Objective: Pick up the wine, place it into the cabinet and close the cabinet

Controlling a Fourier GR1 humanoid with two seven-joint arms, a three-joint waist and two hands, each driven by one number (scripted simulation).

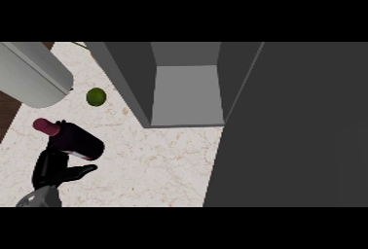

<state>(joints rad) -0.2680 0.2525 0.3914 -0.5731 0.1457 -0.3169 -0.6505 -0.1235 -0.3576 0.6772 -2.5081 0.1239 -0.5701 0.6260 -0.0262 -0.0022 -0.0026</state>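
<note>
My left hand [54, 168] is open beside the wine bottle [75, 140]. The bottle is upright on the surface [158, 165] and apart from the open cabinet [187, 92]. Next comes the grasp, I judge — close the hand round the bottle, lift, clear the cabinet's left wall, then set it down inside upright.

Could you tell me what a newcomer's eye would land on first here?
The open cabinet stands at the upper middle, its dark door filling the right side. Then comes the wine bottle at lower left, the left hand open beside it, and a green fruit on the counter above.
</note>
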